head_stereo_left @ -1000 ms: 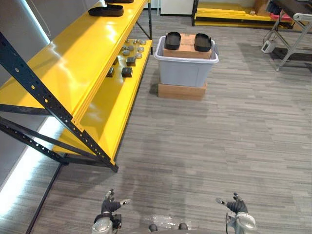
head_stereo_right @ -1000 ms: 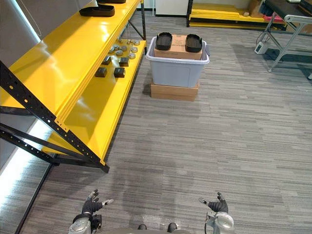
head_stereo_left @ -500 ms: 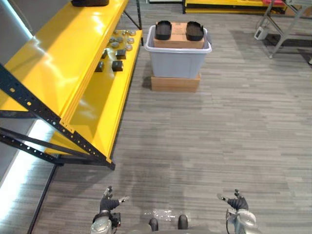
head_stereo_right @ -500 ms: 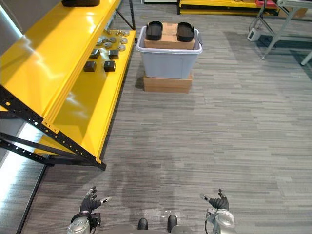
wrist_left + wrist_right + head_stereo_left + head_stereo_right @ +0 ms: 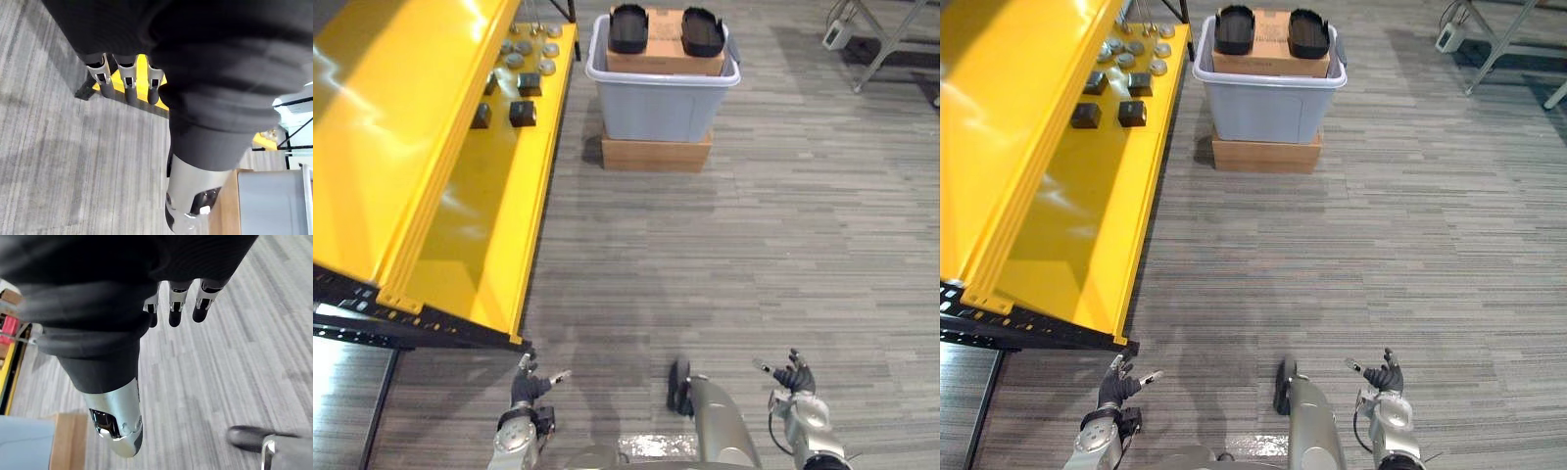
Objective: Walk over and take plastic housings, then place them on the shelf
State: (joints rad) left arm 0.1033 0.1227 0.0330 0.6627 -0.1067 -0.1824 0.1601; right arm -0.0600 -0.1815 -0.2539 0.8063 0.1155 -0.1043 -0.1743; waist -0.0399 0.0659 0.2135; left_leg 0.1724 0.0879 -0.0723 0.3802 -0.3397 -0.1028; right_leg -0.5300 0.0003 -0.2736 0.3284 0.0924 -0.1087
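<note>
Plastic housings [image 5: 628, 27], two of them, black and oval, lie side by side on top of one cardboard box [image 5: 665, 41] that sits inside a single grey bin [image 5: 661, 106]. The bin stands on one flat brown box [image 5: 656, 155] on the grey striped floor [image 5: 773, 235], well ahead of the robot and just beside the far end of the yellow shelf [image 5: 460, 235]. The shelf shows two yellow levels along the robot's left. Its lower level carries four small dark blocks [image 5: 523, 113] in two pairs, with a cluster of round grey discs [image 5: 524, 54] beyond them, too small to count surely.

Both hands are held out in front of the body, well above the floor, far from the bin and holding nothing. The left hand [image 5: 522, 386] has its fingers [image 5: 128, 84] straight and loosely spread, thumb set apart. The right hand [image 5: 792, 376] is the same, with fingers [image 5: 174, 308] straight in a row and the thumb held out to the side.
</note>
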